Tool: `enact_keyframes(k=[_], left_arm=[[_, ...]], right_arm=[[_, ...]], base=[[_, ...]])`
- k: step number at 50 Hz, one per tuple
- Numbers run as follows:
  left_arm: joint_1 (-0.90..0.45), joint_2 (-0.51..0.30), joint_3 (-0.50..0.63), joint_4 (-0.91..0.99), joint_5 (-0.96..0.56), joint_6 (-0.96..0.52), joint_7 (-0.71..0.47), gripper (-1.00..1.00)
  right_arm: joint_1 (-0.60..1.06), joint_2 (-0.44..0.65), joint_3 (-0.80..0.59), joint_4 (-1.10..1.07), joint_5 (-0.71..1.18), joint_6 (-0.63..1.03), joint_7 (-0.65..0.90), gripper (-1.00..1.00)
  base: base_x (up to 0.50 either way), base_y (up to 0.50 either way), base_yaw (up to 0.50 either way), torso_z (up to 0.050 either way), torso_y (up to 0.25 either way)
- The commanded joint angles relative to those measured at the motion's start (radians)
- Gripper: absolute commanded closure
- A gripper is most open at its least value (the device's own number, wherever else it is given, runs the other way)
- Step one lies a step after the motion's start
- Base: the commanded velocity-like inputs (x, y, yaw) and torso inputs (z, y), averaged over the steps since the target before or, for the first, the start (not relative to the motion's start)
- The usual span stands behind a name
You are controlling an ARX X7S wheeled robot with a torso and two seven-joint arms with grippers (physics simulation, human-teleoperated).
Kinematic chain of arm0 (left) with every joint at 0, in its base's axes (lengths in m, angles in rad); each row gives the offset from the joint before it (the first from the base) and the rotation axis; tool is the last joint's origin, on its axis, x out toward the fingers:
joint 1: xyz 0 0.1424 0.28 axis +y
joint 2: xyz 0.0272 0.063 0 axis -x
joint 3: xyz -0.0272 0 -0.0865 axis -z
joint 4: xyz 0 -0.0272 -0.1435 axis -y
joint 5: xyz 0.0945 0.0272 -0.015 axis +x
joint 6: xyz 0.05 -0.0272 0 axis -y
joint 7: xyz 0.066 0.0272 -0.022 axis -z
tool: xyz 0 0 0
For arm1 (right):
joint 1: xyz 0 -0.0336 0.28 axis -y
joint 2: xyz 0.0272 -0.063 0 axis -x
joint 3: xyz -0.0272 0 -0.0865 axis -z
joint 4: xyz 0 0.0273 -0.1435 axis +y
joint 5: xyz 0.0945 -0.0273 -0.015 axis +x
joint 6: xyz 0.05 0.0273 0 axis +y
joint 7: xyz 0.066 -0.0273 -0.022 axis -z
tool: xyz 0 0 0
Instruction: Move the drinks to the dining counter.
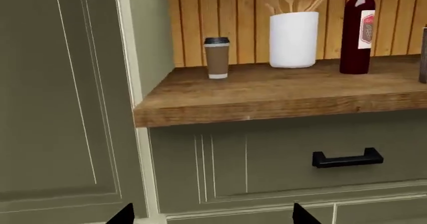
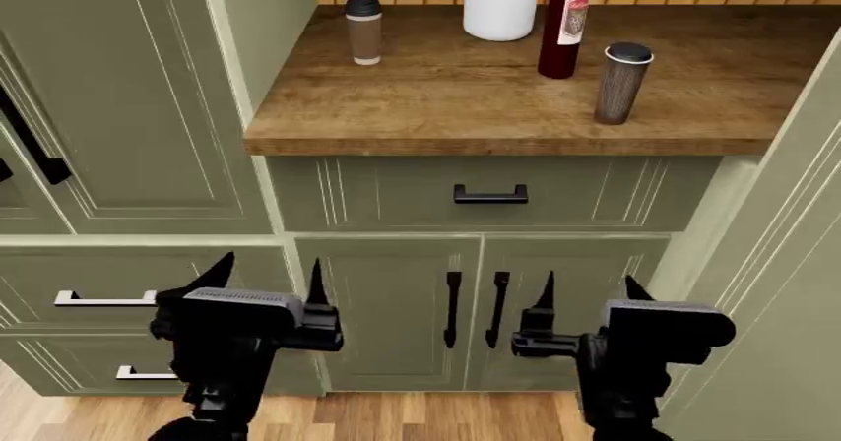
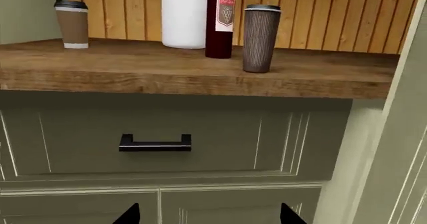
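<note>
Nothing is moved yet, I judge: all three drinks stand on the dark wood worktop (image 2: 434,96), and the dining counter is not in view. In my head view the paper coffee cup (image 2: 362,31) stands at 11 o'clock, the wine bottle (image 2: 565,23) at 12, and the ribbed lidded cup (image 2: 620,83) near 1. My left gripper (image 2: 263,279) and right gripper (image 2: 588,295) hang low before the cabinet doors, fingers apart, holding and touching nothing.

open worktop (image 2: 447,106) before crowded drinks
</note>
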State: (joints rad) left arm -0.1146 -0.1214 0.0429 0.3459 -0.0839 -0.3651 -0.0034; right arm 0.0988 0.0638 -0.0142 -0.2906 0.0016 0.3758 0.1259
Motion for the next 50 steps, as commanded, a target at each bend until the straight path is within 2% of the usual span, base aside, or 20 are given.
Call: enact_keyframes(k=[1, 2, 3, 5, 6, 10, 15, 24, 35, 41, 50], left_arm=[[-0.18, -0.083, -0.073, 0.197, -0.079, -0.304, 0.03, -1.0], [-0.205, -0.09, -0.08, 0.196, -0.082, -0.324, 0.028, -1.0], [-0.238, -0.1, -0.09, 0.202, -0.096, -0.36, 0.035, -1.0], [-0.283, -0.107, -0.101, 0.231, -0.117, -0.434, 0.036, -1.0], [-0.316, -0.106, -0.12, 0.255, -0.142, -0.475, 0.04, -1.0], [-0.44, -0.131, -0.111, 0.305, -0.148, -0.57, 0.029, -1.0], [-0.579, -0.153, -0.07, 0.322, -0.147, -0.665, 0.022, -1.0], [-0.628, -0.145, -0.119, 0.409, -0.188, -0.751, 0.018, -1.0], [-0.593, -0.154, -0.1, 0.381, -0.171, -0.703, 0.01, -1.0], [-0.608, -0.161, -0.095, 0.392, -0.172, -0.722, 0.004, -1.0], [-0.594, -0.165, -0.11, 0.402, -0.177, -0.724, -0.001, -1.0]], right_arm=[[0.206, 0.059, 0.019, -0.264, 0.017, 0.409, 0.022, -1.0], [0.248, 0.04, 0.064, -0.282, 0.053, 0.447, 0.018, -1.0], [0.305, 0.052, 0.075, -0.312, 0.091, 0.556, -0.015, -1.0], [0.351, 0.086, 0.045, -0.349, 0.086, 0.571, -0.03, -1.0], [0.4, 0.088, 0.047, -0.38, 0.094, 0.655, -0.029, -1.0], [0.559, 0.09, 0.075, -0.464, 0.121, 0.828, -0.033, -1.0], [0.67, 0.099, 0.086, -0.54, 0.133, 0.965, -0.028, -1.0], [0.674, 0.094, 0.113, -0.594, 0.159, 0.988, -0.046, -1.0], [0.682, 0.091, 0.153, -0.611, 0.16, 0.999, -0.034, -1.0], [0.757, 0.094, 0.181, -0.651, 0.17, 1.073, -0.034, -1.0], [0.744, 0.092, 0.185, -0.655, 0.18, 1.074, -0.035, -1.0]], base=[[0.0, 0.0, 0.0, 0.0, 0.0], [0.0, 0.0, 0.0, 0.0, 0.0], [0.0, 0.0, 0.0, 0.0, 0.0], [0.0, 0.0, 0.0, 0.0, 0.0], [0.0, 0.0, 0.0, 0.0, 0.0], [0.0, 0.0, 0.0, 0.0, 0.0], [0.0, 0.0, 0.0, 0.0, 0.0], [0.4, 0.0, 0.0, 0.0, 0.0], [0.5, 0.0, 0.0, 0.0, 0.0], [0.5, 0.0, 0.0, 0.0, 0.0], [0.5, -0.15, 0.0, 0.0, 0.0]])
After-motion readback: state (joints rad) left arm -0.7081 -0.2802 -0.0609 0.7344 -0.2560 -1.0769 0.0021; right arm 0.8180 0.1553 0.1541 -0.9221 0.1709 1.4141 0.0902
